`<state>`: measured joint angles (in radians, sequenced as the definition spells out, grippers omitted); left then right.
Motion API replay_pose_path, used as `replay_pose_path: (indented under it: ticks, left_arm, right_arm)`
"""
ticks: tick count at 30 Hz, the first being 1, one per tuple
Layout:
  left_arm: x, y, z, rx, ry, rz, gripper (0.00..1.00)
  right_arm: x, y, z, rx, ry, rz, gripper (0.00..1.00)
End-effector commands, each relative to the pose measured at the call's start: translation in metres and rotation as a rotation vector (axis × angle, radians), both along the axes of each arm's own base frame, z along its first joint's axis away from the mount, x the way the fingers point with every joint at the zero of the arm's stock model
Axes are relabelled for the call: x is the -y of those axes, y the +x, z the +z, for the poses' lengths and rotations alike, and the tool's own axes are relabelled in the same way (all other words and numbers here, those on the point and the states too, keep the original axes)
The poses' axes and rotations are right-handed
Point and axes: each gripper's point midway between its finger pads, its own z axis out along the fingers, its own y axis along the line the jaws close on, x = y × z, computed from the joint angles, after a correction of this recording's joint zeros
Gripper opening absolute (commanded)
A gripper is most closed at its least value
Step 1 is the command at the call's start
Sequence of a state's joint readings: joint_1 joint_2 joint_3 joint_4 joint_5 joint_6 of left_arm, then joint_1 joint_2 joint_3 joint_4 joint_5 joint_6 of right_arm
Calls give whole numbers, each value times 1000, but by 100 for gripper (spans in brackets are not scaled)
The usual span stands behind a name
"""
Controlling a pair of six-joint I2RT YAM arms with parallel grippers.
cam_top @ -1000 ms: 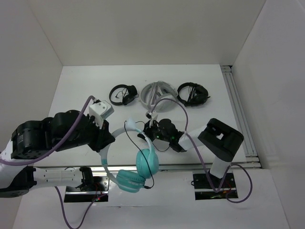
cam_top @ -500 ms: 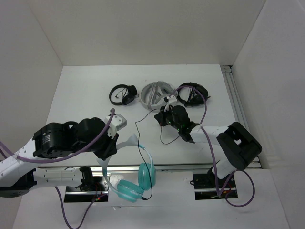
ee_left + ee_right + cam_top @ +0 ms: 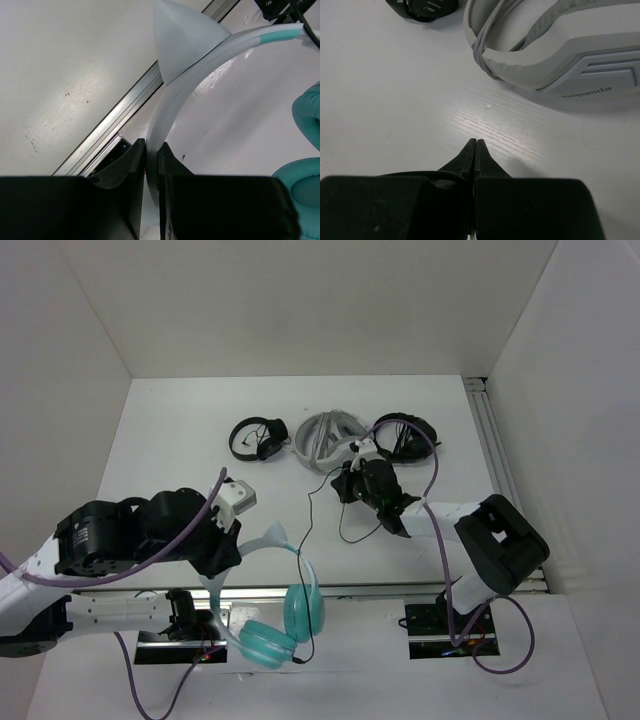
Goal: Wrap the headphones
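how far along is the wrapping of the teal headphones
Early stage. Done: the left gripper is clamped on the thin white headband of the teal over-ear headphones. In hand: the right gripper is shut, apparently pinching their thin black cable. Left: the cable trails loose, with no turns around the headphones yet.

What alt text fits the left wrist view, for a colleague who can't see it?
The left gripper is shut on the thin white headband of the headphones, just below a pointed ear on the band. Teal ear cups show at the right edge, and a metal rail runs diagonally behind.
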<state>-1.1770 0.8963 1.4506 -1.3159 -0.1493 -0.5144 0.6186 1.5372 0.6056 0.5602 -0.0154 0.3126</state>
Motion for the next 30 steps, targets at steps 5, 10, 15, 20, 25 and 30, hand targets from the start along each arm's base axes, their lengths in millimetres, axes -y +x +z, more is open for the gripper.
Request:
replay_pose_path:
  ticks: [5,10,15,20,25,30]
  left_arm:
    - [15,6,56,72,-286,56,0]
    - [19,12,90,126,-434,85,0]
    - [45,10,86,91,-434,23,0]
    - [62,12,71,57,-408,10,0]
    - [42,30,96,105,-544,200,0]
    - [2,57,117,167,-714,493,0]
  right_arm:
    - [-6,-4,-14,-31,-4,25,0]
    - [-25,-16,-22,-47,-7,73,0]
    - [-39,-19,-18,-33,-15,82,0]
    - [-34,-11,-13,-33,-37,57,0]
    - [-45,-27,-17,-45,-8,99,0]
    - [-54,-59,-16,-25,29,91,0]
